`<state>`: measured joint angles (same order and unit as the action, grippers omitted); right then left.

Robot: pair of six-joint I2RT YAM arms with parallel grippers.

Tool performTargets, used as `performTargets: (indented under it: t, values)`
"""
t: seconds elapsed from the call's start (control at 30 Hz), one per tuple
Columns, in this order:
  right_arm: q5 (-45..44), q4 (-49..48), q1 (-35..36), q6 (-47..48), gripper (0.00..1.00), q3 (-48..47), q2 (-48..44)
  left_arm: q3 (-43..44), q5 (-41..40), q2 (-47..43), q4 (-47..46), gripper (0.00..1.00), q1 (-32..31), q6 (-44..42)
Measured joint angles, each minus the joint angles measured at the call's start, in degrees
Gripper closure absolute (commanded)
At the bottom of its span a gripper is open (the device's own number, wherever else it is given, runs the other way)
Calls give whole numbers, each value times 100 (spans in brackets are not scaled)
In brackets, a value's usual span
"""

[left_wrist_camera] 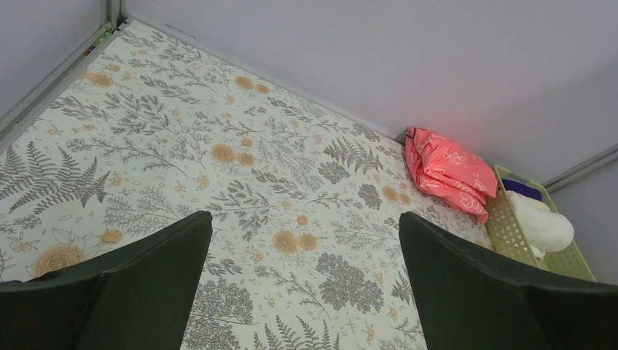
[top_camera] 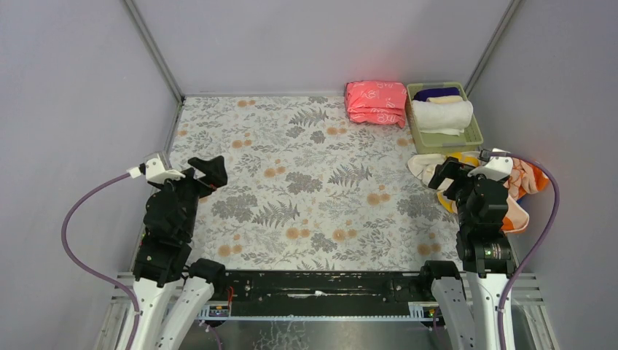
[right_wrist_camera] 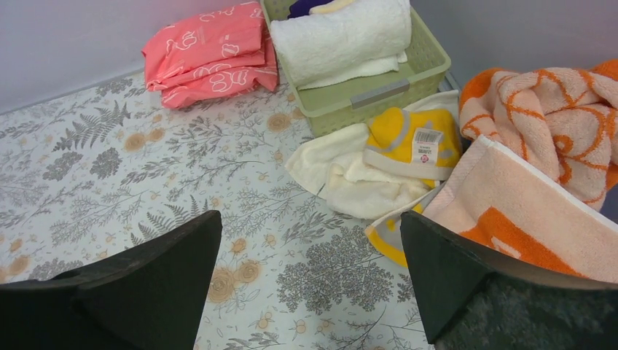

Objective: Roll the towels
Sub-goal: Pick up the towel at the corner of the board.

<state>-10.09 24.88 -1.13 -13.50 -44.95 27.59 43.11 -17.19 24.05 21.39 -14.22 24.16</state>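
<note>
Unrolled towels (top_camera: 526, 182) in a loose heap at the right edge of the table (top_camera: 306, 182), just in front of a green basket (top_camera: 477, 137). The heap comprises an orange towel (right_wrist_camera: 554, 102) with white pattern, crumpled at the right; a yellow towel (right_wrist_camera: 408, 138) bearing a barcode label, in the middle; and a cream-white towel (right_wrist_camera: 350, 182) spilling leftward onto the table, just beside the basket's near wall. No towel lies flat. The heap as a whole has its long axis running left to right, from the cream-white towel to the orange one. Inside the basket a white towel (right_wrist_camera: 342, 33) lies already rolled, with a dark blue cloth (top_camera: 436, 93) behind it; a folded pink stack (top_camera: 377, 103) sits just left of the basket. The right fingers (right_wrist_camera: 138, 284) hover above the table, spread wide and holding nothing; the heap lies ahead of them and to their right, the cream-white towel nearest. The right arm (top_camera: 484, 219) stands raised over the heap's near part, wrist tilted down toward the table. The left fingers (left_wrist_camera: 138, 284), likewise parted and empty, hang over the table's left side, well apart from every towel. Judgement: rolling of this heap not yet begun; the right arm is the better placed to draw out one towel.
</note>
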Motion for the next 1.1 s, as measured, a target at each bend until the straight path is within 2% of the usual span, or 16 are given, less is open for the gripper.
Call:
performTargets:
  t: [0.33,0.53,0.77,0.9,1.1]
  values:
    - [-459,313,2,-2,1,-356,575,-291,-409,-610,-129,0,-107,-85]
    - [-1220,686,2,-68,1,-837,1512,-363,-597,-693,-262,0,-343,-164]
    - [-2247,951,-55,-555,1,-1154,3005,-584,-1025,-457,-645,0,-678,-691]
    - [-2603,863,-509,-883,4,-1257,3709,-752,-1202,-289,-820,0,-883,-909]
    - [-2695,581,-1425,-1097,0,-1250,4277,-962,-1318,-262,-885,0,-1060,-1150]
